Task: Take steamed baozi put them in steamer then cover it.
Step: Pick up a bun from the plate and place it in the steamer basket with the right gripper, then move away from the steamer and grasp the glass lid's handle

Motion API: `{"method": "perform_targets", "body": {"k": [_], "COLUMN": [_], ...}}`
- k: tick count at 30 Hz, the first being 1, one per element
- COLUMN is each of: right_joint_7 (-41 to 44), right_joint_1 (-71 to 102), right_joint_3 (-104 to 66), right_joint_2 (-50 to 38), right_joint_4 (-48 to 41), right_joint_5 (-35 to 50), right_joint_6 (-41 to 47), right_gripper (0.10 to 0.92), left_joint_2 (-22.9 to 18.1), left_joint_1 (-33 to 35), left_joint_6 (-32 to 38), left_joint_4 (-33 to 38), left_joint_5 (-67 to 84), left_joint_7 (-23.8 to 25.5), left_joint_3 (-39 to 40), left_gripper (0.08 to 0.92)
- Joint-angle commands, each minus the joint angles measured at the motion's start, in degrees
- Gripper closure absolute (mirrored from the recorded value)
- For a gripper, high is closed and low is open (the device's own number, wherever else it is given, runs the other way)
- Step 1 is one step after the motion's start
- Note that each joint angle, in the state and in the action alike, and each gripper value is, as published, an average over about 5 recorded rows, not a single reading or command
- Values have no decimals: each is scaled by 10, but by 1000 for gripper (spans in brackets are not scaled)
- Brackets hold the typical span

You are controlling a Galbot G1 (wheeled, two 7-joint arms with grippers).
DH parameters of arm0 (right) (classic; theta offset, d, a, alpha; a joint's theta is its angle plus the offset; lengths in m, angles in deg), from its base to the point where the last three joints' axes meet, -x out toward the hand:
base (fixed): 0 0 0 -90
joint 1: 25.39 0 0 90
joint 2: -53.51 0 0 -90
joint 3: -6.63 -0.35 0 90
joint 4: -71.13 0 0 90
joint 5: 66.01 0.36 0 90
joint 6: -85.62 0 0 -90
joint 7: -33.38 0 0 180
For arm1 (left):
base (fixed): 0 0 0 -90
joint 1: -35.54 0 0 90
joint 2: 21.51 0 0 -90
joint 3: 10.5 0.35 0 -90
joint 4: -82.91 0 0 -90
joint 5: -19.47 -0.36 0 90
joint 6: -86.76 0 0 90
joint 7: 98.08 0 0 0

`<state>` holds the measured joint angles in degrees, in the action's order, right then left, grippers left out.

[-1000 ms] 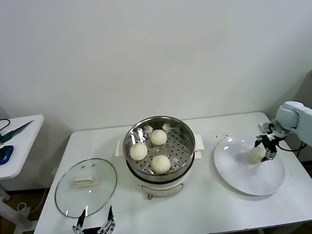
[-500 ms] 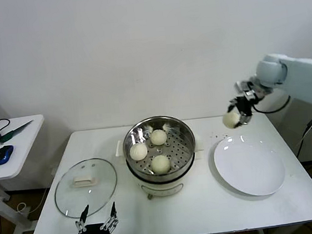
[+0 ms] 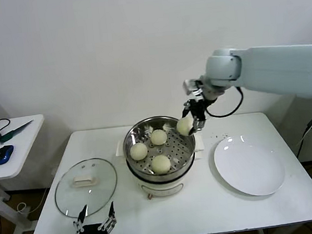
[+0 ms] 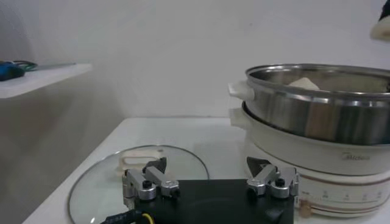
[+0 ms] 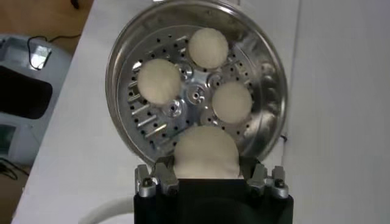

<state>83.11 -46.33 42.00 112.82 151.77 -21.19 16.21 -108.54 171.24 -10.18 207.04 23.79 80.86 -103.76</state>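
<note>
- The cover, a round disc of clear glass with a thin metal rim and a flat white rectangular handle at its centre, lies flat on the white desk near the front-left corner, well apart from the steamer.
- The left gripper hovers at the desk's front edge, just in front of the cover; its two metal fingers stand spread apart with nothing between them.
- The steamer sits at the middle of the desk: a shiny round steel basket with a perforated bottom, seated on a smooth white pot base with a small side handle.
- Three steamed baozi rest on the perforated floor of the basket, each a smooth, cream-white round bun; they lie apart from one another.
- The right gripper hangs above the basket's rim on the side facing the desk's right edge, pinching a fourth baozi between its fingers; the bun is in the air, over the steamer.
- A flat, glossy white plate lies toward the right edge of the desk.
</note>
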Motion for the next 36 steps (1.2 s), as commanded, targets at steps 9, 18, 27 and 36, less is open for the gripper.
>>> {"method": "perform_targets", "body": {"k": [9, 18, 27, 36], "right_joint_7": [-36, -33, 0, -93], "right_joint_1": [137, 143, 113, 85], "right_joint_3": [-26, -25, -47, -165], "right_joint_2": [84, 80, 63, -59], "right_joint_4": [-76, -80, -81, -59], "right_joint_5": [-33, -58, -9, 104], "right_joint_6": [36, 32, -2, 2], "right_gripper": [321, 321, 221, 203], "left_joint_2": [0, -1, -2, -4], "left_joint_1": [2, 2, 3, 0], "left_joint_6": [-1, -1, -3, -25], "left_joint_4": [0, -1, 0, 10], "left_joint_5": [5, 5, 4, 4], "left_joint_7": [0, 0, -1, -1], "left_joint_3": [-5, -5, -5, -10], "left_gripper": [177, 177, 177, 177]}}
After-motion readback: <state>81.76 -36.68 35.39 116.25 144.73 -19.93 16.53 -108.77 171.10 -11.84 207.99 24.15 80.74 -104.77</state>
